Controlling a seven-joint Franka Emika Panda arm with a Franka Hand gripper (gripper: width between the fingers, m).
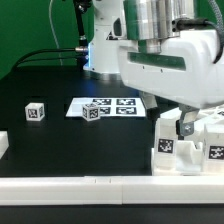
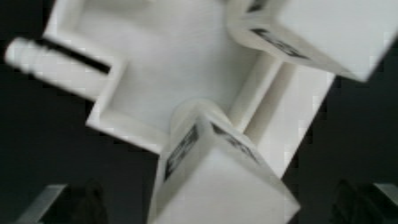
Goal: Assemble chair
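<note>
Glossy white plastic chair parts [image 1: 190, 150], blocky slabs and bars bearing black-and-white square tags, stand clustered at the exterior view's right, just behind the long white border rail [image 1: 100, 190]. One small white tagged cube [image 1: 36, 112] sits well apart on the black table [image 1: 60, 150], and a second cube [image 1: 93, 111] rests at the edge of the flat white marker board [image 1: 122, 104]. The arm's two-finger gripper [image 1: 186, 128] hangs over the cluster, its dark jaws spread wide on either side of a tagged white bar [image 2: 222, 165] without gripping it.
</note>
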